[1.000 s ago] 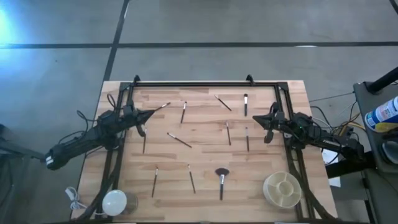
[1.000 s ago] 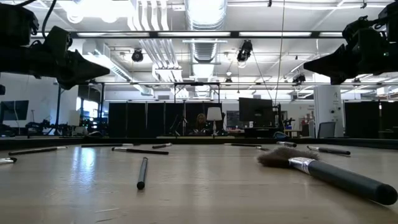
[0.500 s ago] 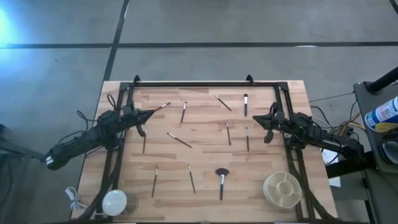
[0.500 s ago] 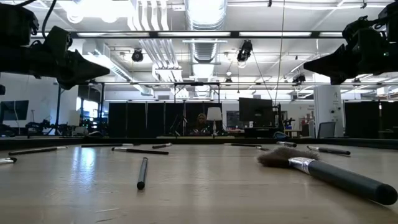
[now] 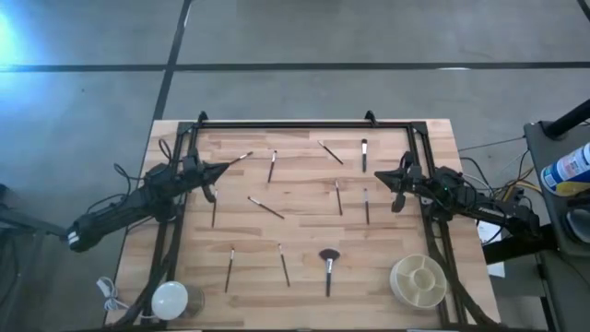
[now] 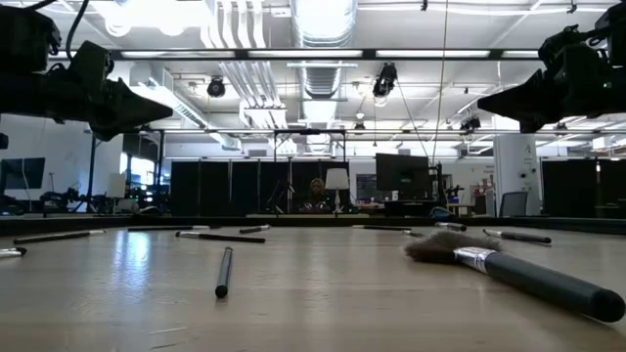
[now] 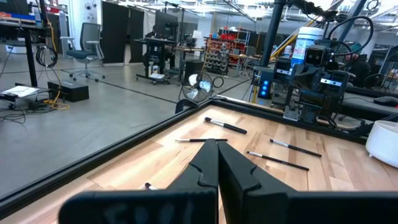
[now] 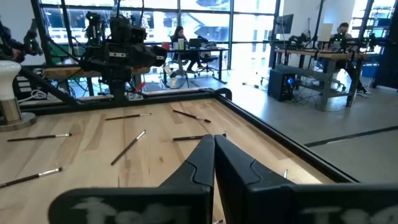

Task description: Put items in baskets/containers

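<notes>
Makeup brushes [image 5: 265, 207], about a dozen, scattered flat across desk [image 5: 304, 242], none binned; cream tub [image 5: 418, 280] at five o'clock, seemingly empty; left pincer [image 5: 221, 169] at nine, right pincer [image 5: 385, 175] at three, both clenched empty, raised, likely parked pre-start.

Grey concrete floor [image 5: 369, 37], ceiling strip lights [image 6: 323, 54], desks w/ monitors [image 6: 401, 176], big windows [image 8: 205, 18].
</notes>
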Motion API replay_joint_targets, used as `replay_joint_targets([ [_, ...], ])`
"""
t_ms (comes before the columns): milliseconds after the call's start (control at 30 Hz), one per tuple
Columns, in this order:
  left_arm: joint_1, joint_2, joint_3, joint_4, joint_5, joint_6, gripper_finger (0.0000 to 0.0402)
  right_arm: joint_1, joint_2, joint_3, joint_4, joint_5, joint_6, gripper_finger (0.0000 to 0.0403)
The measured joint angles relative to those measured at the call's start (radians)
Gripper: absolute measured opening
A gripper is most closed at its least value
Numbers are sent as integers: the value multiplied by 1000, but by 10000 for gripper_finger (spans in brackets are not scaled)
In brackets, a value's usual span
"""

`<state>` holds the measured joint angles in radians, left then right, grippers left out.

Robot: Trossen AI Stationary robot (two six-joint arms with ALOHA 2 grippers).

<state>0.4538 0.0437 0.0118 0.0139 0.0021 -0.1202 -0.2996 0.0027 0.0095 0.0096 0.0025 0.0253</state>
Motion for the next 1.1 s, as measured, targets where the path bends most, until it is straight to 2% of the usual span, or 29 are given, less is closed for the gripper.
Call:
replay_joint_targets([
  [500,0,0,0,0,0,-3,0,0,0,0,0,0,-1,8],
  [733,0,0,-1,68,0,-60,0,0,0,0,0,0,-1,8],
  [900,0,0,0,101,0,-202,0,0,0,0,0,0,-1,8],
  [1100,0,0,-1,152,-2,-211,0,0,0,0,0,0,0,8],
])
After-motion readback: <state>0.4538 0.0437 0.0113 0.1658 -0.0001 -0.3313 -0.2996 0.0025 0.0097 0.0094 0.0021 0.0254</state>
